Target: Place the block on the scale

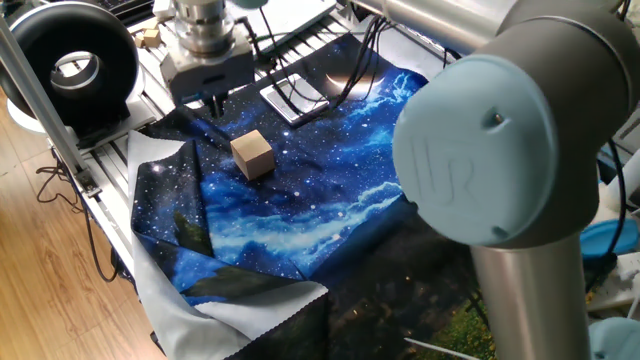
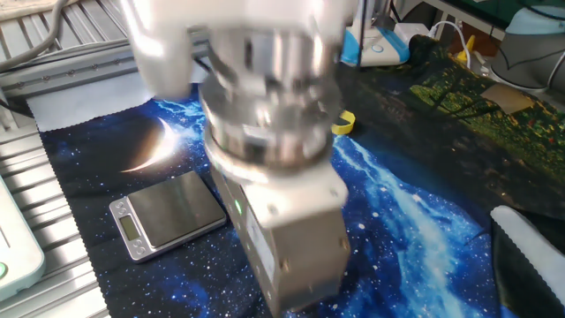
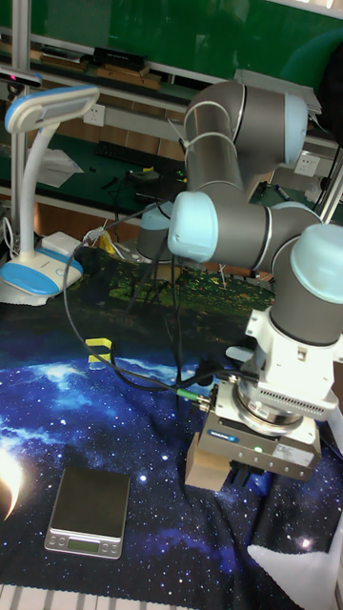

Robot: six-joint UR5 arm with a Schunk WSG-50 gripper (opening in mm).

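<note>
my hand (image 1: 212,98) points straight down at upper left of one fixed view, wrist vertical, just up-left of the block (image 1: 252,154) and not touching it. can't tell if fingers are spread or closed. block sits on the starry cloth (image 1: 330,190) on the surface, left of centre. scale (image 3: 89,510) lies lower left in the tall view, well apart from my hand

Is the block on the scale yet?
No, the block sits on the starry blue cloth, apart from the scale.
</note>
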